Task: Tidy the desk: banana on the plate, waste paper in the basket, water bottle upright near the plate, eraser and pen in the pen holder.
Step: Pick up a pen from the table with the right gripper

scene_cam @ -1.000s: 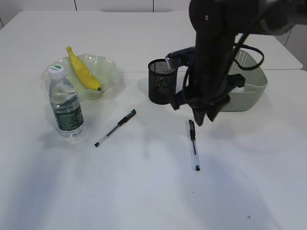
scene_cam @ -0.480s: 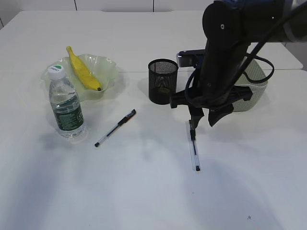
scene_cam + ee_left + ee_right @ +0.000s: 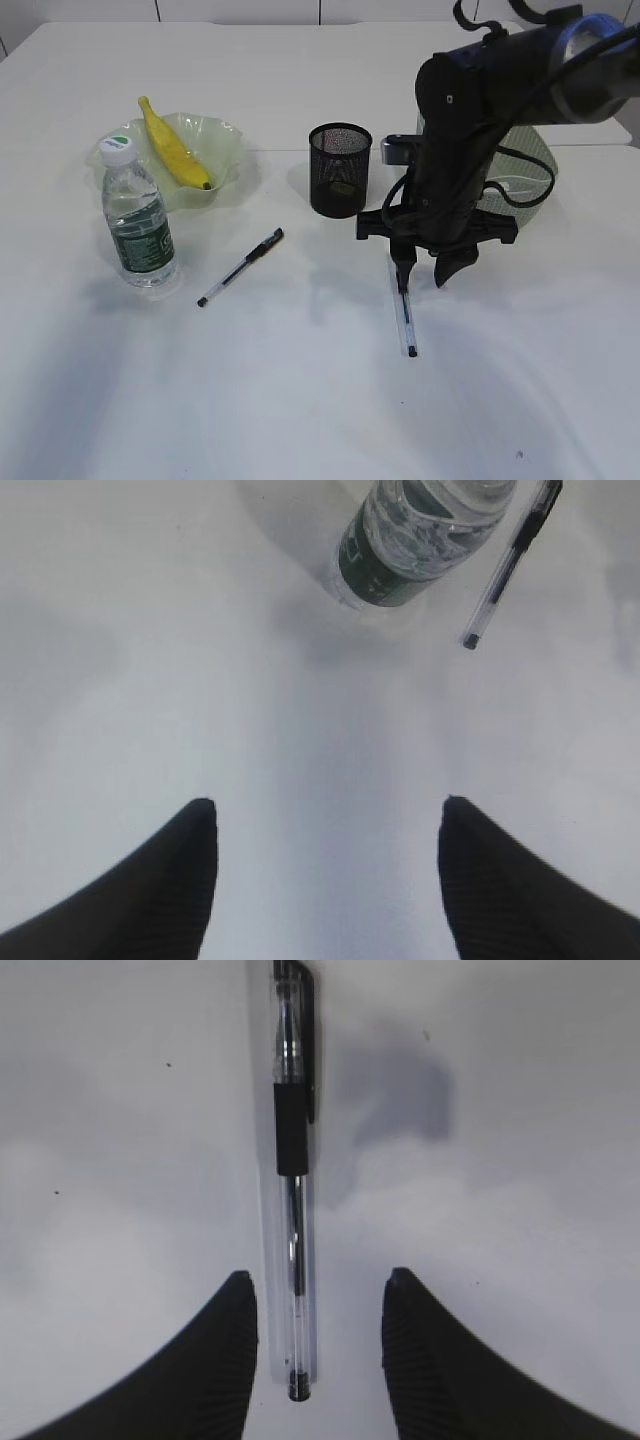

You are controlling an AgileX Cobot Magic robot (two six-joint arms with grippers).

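Observation:
A banana [image 3: 175, 150] lies on the pale green plate [image 3: 225, 140]. The water bottle [image 3: 135, 215] stands upright in front of the plate and also shows in the left wrist view [image 3: 415, 540]. One pen [image 3: 240, 267] lies near the bottle, seen too in the left wrist view [image 3: 510, 565]. A second pen [image 3: 405, 318] lies in front of the black mesh pen holder [image 3: 340, 170]. My right gripper [image 3: 425, 272] is open, low over this pen [image 3: 293, 1180], its fingers [image 3: 318, 1280] on either side of the pen's end. My left gripper [image 3: 325, 805] is open and empty over bare table.
The grey-green basket [image 3: 540, 165] stands at the right behind my right arm, which hides most of its inside. A small dark thing lies in the pen holder; I cannot tell what it is. The table is white.
My right gripper has moved down and slightly towards the front, from above the pen's cap end to close over the pen. Nothing else has moved.

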